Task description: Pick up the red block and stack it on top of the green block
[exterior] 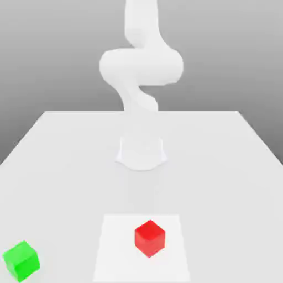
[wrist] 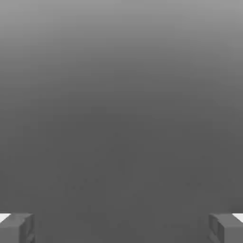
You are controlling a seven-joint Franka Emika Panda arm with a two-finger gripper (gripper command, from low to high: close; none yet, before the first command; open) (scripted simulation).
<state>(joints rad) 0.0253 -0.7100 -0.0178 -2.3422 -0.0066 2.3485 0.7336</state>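
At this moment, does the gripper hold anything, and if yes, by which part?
Nothing is held. The gripper is open with empty space between its fingers. The red block and the green block both lie on the table, apart from each other.

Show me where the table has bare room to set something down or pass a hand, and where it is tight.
Bare room: the table between the arm's base and the red block, and the whole stretch toward the exterior view's right. There is also a gap between the red block and the green block. Tightest is the near corner on the exterior view's left, around the green block.
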